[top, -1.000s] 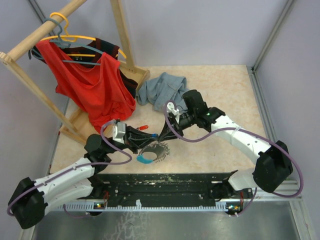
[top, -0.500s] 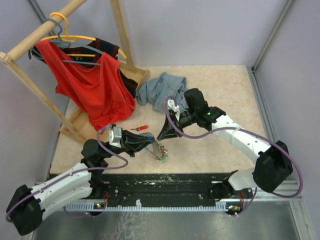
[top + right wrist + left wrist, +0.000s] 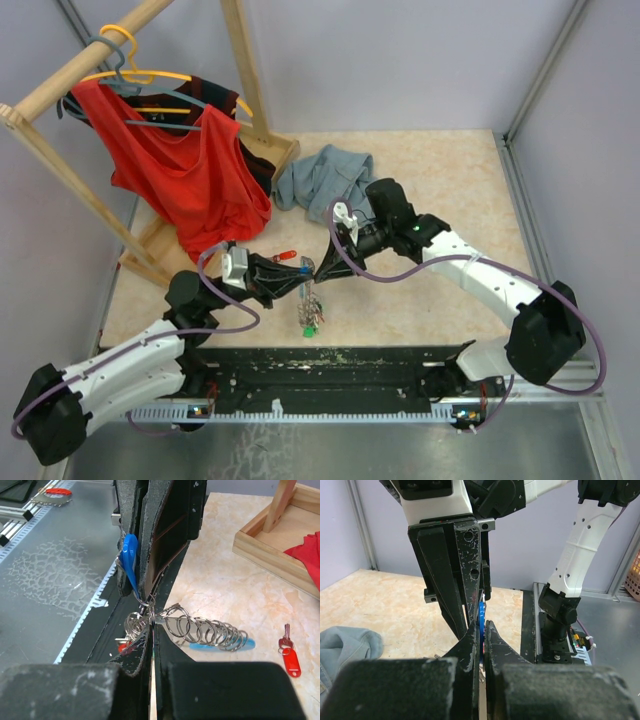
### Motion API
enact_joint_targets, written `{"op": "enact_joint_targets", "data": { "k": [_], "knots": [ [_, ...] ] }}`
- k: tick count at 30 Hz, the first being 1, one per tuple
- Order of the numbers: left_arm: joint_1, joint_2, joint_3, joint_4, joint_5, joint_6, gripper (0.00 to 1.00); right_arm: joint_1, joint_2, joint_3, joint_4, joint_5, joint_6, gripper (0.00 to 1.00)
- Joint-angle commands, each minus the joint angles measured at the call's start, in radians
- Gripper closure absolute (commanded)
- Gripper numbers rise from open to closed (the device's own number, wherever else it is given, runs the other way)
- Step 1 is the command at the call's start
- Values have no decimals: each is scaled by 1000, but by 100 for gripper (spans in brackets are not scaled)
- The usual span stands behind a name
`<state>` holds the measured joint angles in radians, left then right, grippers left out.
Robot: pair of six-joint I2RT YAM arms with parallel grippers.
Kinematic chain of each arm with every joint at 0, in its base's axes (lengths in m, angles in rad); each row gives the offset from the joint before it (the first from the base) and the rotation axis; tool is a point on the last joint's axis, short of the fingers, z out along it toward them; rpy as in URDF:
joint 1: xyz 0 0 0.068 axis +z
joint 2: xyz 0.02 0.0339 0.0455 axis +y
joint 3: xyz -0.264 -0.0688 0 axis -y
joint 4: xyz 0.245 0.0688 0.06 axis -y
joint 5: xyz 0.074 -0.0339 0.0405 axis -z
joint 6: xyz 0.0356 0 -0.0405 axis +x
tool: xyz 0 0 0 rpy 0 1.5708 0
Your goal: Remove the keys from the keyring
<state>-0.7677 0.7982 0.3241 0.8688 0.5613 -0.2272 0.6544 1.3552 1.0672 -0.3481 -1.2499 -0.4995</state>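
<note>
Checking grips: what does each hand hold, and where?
Left hand pinches the blue key by its head; right hand pinches the keyring by its rings.

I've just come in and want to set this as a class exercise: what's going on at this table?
Two robot arms are taking keys off a keyring. The left gripper and the right gripper are both shut and meet tip to tip above the table. The left seems to pinch a blue key, the right a ring of the keyring, whose chain of rings dangles from them. One red key already lies loose on the table.
</note>
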Motion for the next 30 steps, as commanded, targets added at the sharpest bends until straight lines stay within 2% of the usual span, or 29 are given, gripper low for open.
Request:
{"op": "enact_joint_targets", "data": {
  "k": [1, 14, 30],
  "knots": [
    [-1, 1, 62, 34, 11, 15, 100, 8, -11, 18, 23, -25, 0, 100],
    [0, 40, 90, 49, 28, 6, 100, 19, -10, 23, 48, -68, 54, 93],
    [-1, 54, 94, 66, 38, -9, 100, 23, -12, 14, 98, 21, 125, 84]
  ]
}}
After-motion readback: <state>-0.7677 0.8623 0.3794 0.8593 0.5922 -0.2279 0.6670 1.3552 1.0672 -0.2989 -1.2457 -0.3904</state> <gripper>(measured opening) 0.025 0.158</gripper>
